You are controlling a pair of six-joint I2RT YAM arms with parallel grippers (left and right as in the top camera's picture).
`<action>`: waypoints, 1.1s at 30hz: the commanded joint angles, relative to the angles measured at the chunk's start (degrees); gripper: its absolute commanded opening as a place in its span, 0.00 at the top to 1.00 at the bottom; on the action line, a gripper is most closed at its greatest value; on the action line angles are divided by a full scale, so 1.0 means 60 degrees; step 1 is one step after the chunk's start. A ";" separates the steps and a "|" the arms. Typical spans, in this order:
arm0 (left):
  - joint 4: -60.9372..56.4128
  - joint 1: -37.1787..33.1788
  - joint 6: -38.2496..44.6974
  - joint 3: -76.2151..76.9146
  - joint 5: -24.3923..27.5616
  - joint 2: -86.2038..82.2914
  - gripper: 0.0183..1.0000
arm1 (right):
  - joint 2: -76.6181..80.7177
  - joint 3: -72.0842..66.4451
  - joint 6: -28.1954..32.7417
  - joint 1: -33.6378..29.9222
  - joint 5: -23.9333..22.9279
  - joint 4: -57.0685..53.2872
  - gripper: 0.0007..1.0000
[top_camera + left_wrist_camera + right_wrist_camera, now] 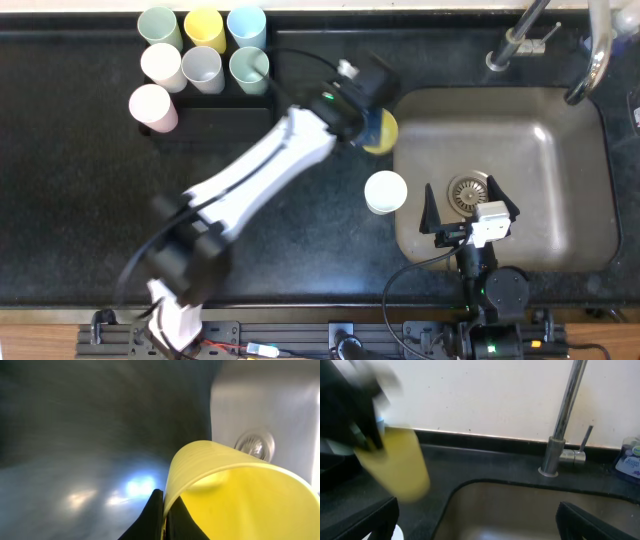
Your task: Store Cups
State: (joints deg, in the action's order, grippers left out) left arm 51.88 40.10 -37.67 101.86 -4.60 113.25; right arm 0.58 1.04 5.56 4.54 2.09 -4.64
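Place: kitchen
Signs: steel sink (pixel 560 130) with drain (pixel 468 190), tap (pixel 565 420), dark worktop (pixel 80 200), cups (pixel 203 52)

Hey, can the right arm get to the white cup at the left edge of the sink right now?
Probably yes. The right gripper hangs over the sink with jaws open, the white cup sits close beside it, and nothing lies between them.
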 commanded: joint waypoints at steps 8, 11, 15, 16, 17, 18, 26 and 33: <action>0.3690 -0.4641 -0.6732 -0.0091 -0.1985 -0.4091 0.98 | -0.0062 -0.0127 -0.0069 0.0025 -0.0036 0.0058 0.00; 0.3646 -0.5635 -0.6736 -0.0550 -0.0670 -0.4084 0.98 | -0.0062 -0.0127 -0.0069 0.0025 -0.0036 0.0058 0.00; 0.3603 -0.6182 -0.7519 -0.1639 -0.0415 -0.4029 0.98 | -0.0062 -0.0127 -0.0066 0.0025 -0.0036 0.0058 0.00; 0.3493 -0.6222 -0.7690 -0.1905 -0.0401 -0.4003 0.98 | -0.0062 -0.0127 -0.0069 0.0025 -0.0036 0.0058 0.00; 0.3268 -0.6247 -0.7774 -0.2233 -0.0353 -0.3960 0.98 | -0.0062 -0.0127 -0.0066 0.0025 -0.0036 0.0058 0.00; 0.2973 -0.6247 -0.7770 -0.2528 -0.0280 -0.3916 0.98 | -0.0062 -0.0127 -0.0069 0.0025 -0.0036 0.0058 0.00; 0.2036 -0.6218 -0.7766 -0.3337 -0.0335 -0.3242 0.98 | -0.0062 -0.0127 -0.0069 0.0025 -0.0036 0.0058 0.01; 0.1628 -0.6167 -0.7734 -0.3337 -0.0780 -0.2612 0.98 | -0.0062 -0.0127 -0.0069 0.0025 -0.0036 0.0058 0.00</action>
State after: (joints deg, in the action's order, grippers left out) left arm 62.65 2.63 -82.87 82.08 -6.85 95.81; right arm 0.58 1.04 5.58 4.54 2.09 -4.60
